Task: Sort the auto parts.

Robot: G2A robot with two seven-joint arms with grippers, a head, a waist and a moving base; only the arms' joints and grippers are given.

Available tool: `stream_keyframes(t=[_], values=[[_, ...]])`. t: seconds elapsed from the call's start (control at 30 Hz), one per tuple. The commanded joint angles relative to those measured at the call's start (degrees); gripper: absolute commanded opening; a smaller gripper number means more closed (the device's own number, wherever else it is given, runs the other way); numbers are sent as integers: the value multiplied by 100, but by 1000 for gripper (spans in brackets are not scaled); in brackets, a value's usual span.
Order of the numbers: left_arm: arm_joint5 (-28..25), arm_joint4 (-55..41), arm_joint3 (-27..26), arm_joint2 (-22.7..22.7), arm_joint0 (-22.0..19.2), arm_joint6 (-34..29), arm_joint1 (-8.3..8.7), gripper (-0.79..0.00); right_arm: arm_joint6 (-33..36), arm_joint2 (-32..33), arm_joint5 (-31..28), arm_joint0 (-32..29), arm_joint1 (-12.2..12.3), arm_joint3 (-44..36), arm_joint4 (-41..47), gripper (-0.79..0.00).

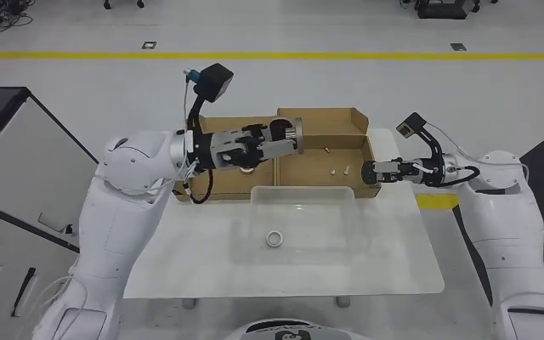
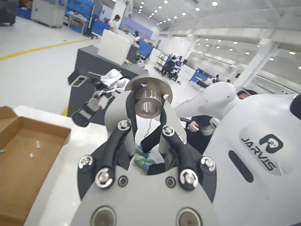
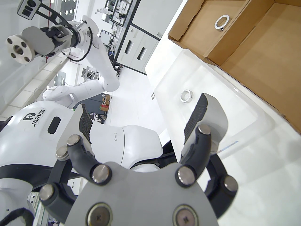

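White desk point(image 1: 382, 255) carries a left brown cardboard box point(image 1: 228, 185) and a right brown cardboard box point(image 1: 327, 161) at 12 o'clock, with a clear plastic tray point(image 1: 327, 194) just in front of them. The left hand point(image 1: 287, 136) clamps a flanged machined steel bushing point(image 1: 296, 133) above the boxes' seam. The right hand point(image 1: 369, 172), fingers spread and empty, sits by the right box's 3 o'clock wall. A shiny metal ring point(image 1: 274, 239) lies at the tray's 7 o'clock.

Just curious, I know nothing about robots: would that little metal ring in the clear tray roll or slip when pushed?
The ring lies flat in the tray, so a push would probably slide it, not roll it. It looks like shiny solid metal: likely stiff, heavy for its size, perhaps slippery to pinch.
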Motion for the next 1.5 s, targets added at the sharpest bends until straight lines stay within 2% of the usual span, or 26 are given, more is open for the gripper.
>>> stream_keyframes(t=[0.0, 0.37, 0.57, 0.87, 1.13, 1.33, 1.47], values=[[132, 287, 8, -185, 26, -186, 53, -785, 0, 0, 0, 0, 0, 0, 4, 0], [461, 1366, 57, -1008, 92, -918, 299, -785, 0, 0, 0, 0, 0, 0, 4, 0], [569, 2269, 1, -1146, 40, -1435, 425, -785, 0, 0, 0, 0, 0, 0, 4, 0], [504, 3692, 120, -792, -217, -2114, 560, -785, 0, 0, 0, 0, 0, 0, 4, 0], [321, 4513, 647, -180, -523, -2300, 606, -785, 0, 0, 0, 0, 0, 0, 4, 0], [472, 4685, 1012, 183, -752, -2194, 596, -785, 0, 0, 0, 0, 0, 0, 4, 0], [472, 4685, 1012, 183, -752, -2194, 596, -785, 0, 0, 0, 0, 0, 0, 4, 0]])
